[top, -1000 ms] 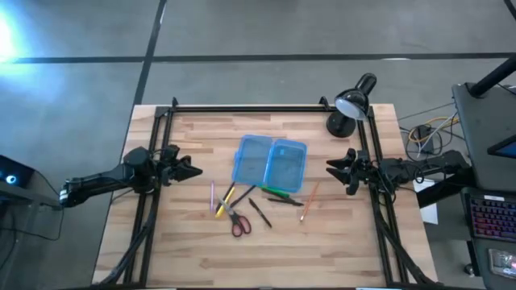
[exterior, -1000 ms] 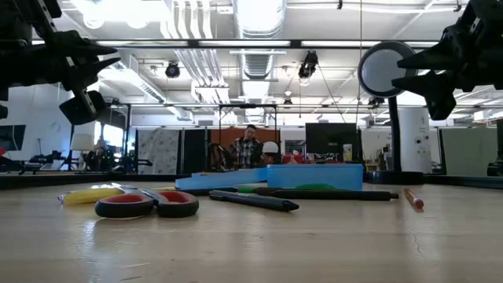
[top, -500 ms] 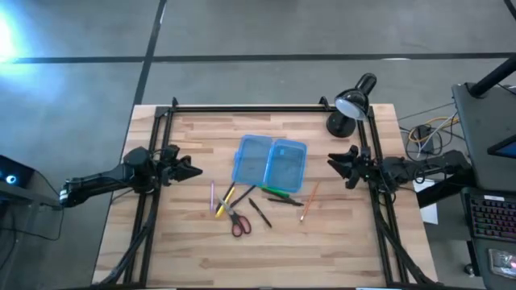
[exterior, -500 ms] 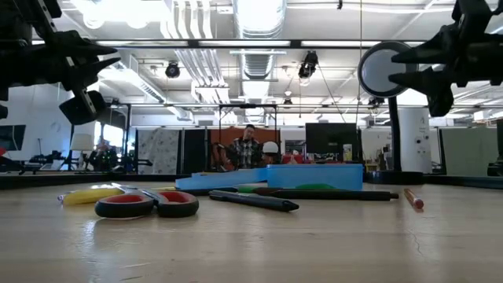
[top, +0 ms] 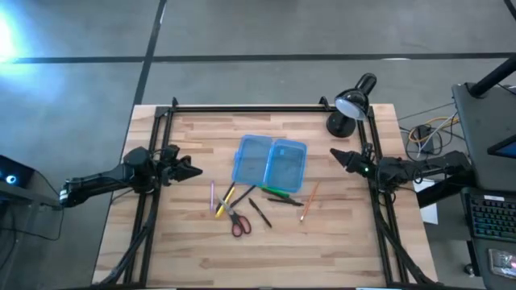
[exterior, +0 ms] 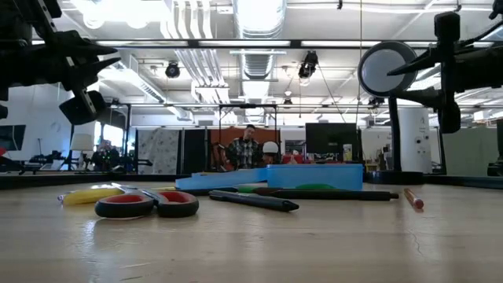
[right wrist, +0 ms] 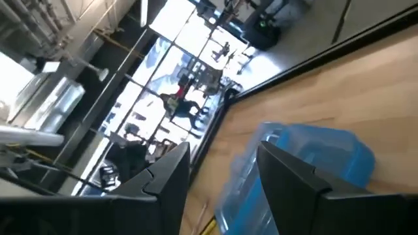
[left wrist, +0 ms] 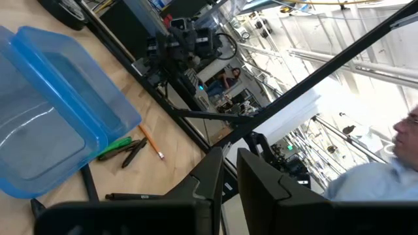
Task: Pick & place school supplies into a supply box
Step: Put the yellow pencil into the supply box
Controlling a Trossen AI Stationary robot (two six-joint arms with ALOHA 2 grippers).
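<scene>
Scissors (top: 239, 225), red handles, lie nearest the front edge at 6 o'clock of the supply box (top: 270, 163), with a black pen (top: 260, 213) beside them. Pink pen (top: 212, 196) and yellow pencil (top: 226, 199) sit at 7 o'clock of the box, green pen (top: 276, 192) and orange-brown pencil (top: 309, 201) at 5 o'clock. Box lies open mid-table, both halves flat, nothing inside. Left gripper (top: 190, 170) hovers at 9 o'clock of the box, fingers narrow, holding nothing. Right gripper (top: 337, 155) hovers at 3 o'clock, fingers partly open, empty. Black desk lamp (top: 351, 105) stands at 1 o'clock, far corner.
</scene>
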